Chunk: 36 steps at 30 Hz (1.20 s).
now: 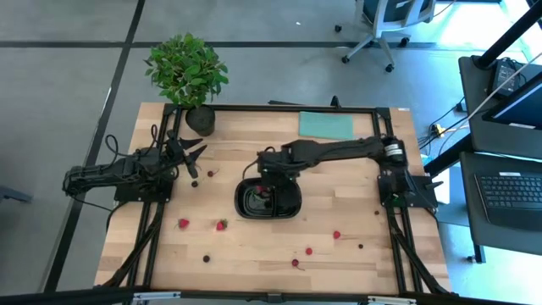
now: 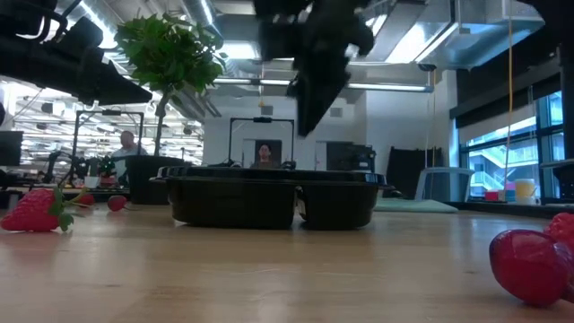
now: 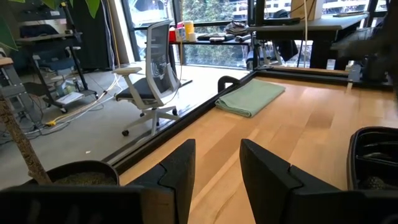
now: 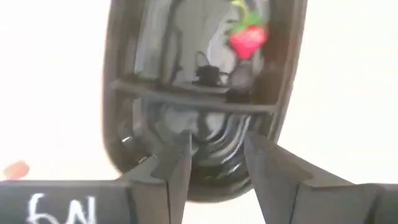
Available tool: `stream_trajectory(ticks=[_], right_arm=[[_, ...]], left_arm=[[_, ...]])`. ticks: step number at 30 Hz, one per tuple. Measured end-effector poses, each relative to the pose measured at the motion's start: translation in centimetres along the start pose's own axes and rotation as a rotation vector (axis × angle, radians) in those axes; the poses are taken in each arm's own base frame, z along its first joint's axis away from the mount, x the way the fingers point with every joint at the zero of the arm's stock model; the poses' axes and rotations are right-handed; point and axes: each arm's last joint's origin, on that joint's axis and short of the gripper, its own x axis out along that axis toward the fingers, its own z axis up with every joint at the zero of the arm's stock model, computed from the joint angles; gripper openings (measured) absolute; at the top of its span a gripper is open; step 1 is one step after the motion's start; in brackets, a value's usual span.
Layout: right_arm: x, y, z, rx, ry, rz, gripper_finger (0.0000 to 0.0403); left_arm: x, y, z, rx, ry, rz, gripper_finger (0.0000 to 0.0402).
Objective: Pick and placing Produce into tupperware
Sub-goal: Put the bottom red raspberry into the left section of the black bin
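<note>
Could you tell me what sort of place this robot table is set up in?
Most likely an open-plan office or lab: a swivel office chair beside the table, a desk with a laptop, and people seated at workstations behind.

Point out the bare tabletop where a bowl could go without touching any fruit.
Free: between the teal cloth and potted plant; also the right side between the tray and right arm's base. Crowded: the near strip, dotted with strawberries and berries, and under the right gripper.
</note>
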Motion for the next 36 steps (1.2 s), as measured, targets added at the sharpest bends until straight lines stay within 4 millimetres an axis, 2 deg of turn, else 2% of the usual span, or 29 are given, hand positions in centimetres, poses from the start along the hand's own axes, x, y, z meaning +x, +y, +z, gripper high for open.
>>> stream_trajectory(ticks=[6, 11, 19, 24, 28, 36], right_arm=[[-2.0, 4.2, -1.5, 0.041, 0.005, 0.026, 0.0151], [-1.8, 7.2, -2.7, 0.165, 0.042, 0.01, 0.0152], [-1.5, 10.2, -4.0, 0.468, 0.153, -0.048, 0.0152], [-1.4, 11.2, -4.1, 0.551, 0.139, -0.081, 0.0155], [-1.4, 11.3, -4.2, 0.626, 0.12, -0.131, 0.0184], [-1.5, 11.3, -4.4, 0.77, 0.129, -0.167, 0.0286]], left_arm=[[0.0, 0.0, 0.0, 0.0, 0.0, 0.0, 0.012], [0.0, 0.0, 0.0, 0.0, 0.001, 0.0, 0.012], [0.0, 0.0, 0.0, -0.003, -0.004, 0.0, 0.012], [0.0, 0.0, 0.1, -0.004, -0.007, 0.0, 0.012], [0.0, 0.0, 0.1, -0.004, -0.007, 0.0, 0.012], [0.0, 0.0, 0.1, -0.004, -0.007, 0.0, 0.012]])
